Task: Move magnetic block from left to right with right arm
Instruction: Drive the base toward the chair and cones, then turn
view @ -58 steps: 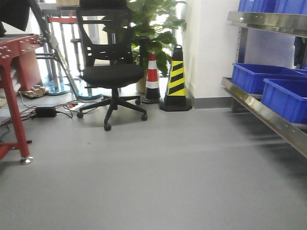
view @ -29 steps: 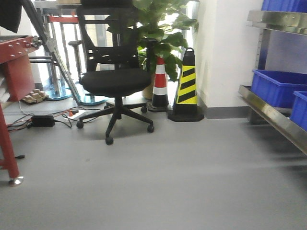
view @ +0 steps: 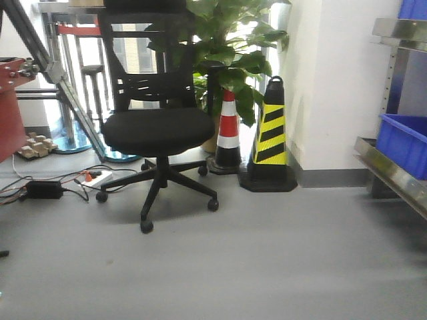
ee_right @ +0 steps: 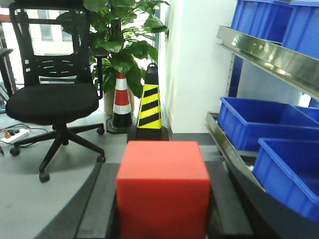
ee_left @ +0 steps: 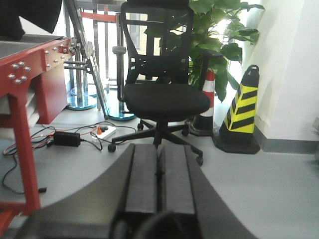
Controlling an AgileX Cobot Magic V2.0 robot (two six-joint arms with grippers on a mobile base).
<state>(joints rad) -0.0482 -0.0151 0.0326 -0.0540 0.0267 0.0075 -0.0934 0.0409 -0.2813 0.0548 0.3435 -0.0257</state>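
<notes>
Half done, seemingly: beside the blue plastic bins [ee_right: 264, 124] on the steel shelf [ee_right: 222, 142], right gripper [ee_right: 162, 209] clamped around the bright red matte magnetic block [ee_right: 162, 184]. Left to do: carrying rightward and setting down. Fingers pressed together, nothing held, at the left gripper [ee_left: 158, 174].

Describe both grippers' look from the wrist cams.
Left gripper: two flat, matte black rectangular fingers on a wide dark curved base. Right gripper: same dark flat fingers, largely hidden by the magnetic block. No cables or markings visible.
</notes>
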